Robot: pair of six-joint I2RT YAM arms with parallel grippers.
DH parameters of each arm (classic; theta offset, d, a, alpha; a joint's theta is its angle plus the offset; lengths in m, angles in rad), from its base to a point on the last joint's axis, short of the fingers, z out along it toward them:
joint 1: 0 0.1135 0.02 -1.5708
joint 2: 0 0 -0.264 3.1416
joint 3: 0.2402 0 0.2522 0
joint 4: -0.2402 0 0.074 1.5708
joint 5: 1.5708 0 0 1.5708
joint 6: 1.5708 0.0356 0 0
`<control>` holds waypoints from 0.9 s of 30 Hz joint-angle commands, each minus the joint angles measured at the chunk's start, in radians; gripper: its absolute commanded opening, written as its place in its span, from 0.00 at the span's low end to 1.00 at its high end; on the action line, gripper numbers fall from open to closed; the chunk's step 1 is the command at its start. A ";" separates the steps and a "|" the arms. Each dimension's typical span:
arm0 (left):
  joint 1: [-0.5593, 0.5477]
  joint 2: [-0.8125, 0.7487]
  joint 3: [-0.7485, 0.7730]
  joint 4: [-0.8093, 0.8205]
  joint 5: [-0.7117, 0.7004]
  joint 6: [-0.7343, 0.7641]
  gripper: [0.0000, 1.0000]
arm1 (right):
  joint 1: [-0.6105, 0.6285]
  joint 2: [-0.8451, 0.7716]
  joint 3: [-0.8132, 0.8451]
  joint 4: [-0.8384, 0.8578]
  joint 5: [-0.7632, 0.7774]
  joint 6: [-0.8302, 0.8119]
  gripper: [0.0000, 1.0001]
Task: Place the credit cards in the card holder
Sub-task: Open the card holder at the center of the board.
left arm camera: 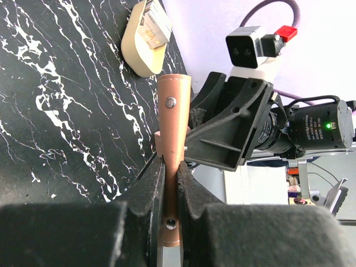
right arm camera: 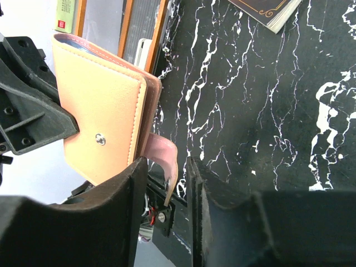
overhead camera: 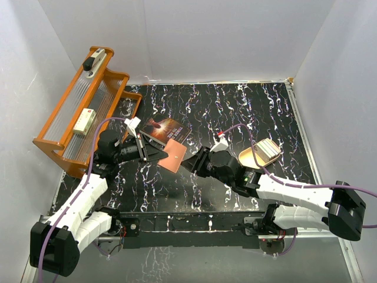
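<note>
Left pincer (left arm camera: 169, 173): clamped tight on the card holder (right arm camera: 103, 111), both fingers pressed flat against its sides near one end; it holds the holder upright, off the surface (overhead camera: 235, 112).
Right pincer (right arm camera: 167, 165): jaws partly apart, straddling the snap tab (right arm camera: 165, 158); a gap shows on one side of the tab, so there is no firm grip.
Card holder: between the two pincers, out from the left one's fingertips and just ahead of the right one's.
Snap tab: hangs loose from the holder, down into the gap of the right pincer.
Credit cards: cannot be picked out for sure; a thin bluish edge shows along the holder's top lip.
Book (overhead camera: 168, 128): flat on the surface, just beyond the left pincer.
Tin (overhead camera: 262, 154): on the surface, behind the right pincer, beside its arm.
Orange rack (overhead camera: 76, 118): well to the outer side of the left pincer.
</note>
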 commanded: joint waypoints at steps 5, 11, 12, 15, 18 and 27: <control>-0.002 -0.025 -0.020 0.065 0.052 -0.022 0.00 | 0.000 -0.017 0.005 0.103 0.030 -0.011 0.01; -0.002 -0.015 -0.042 0.041 0.017 -0.013 0.00 | 0.000 -0.059 -0.028 0.057 0.107 -0.076 0.00; -0.002 -0.007 -0.042 0.022 -0.001 -0.008 0.00 | 0.000 -0.067 -0.034 0.058 0.111 -0.088 0.00; -0.001 0.039 -0.039 -0.056 -0.053 0.026 0.02 | -0.001 -0.078 -0.047 0.072 0.114 -0.131 0.00; -0.001 0.103 -0.066 -0.078 -0.077 0.050 0.05 | 0.000 -0.049 -0.077 0.098 0.114 -0.187 0.00; -0.003 0.279 -0.130 -0.049 -0.104 0.060 0.24 | -0.004 0.099 -0.106 0.138 0.068 -0.235 0.00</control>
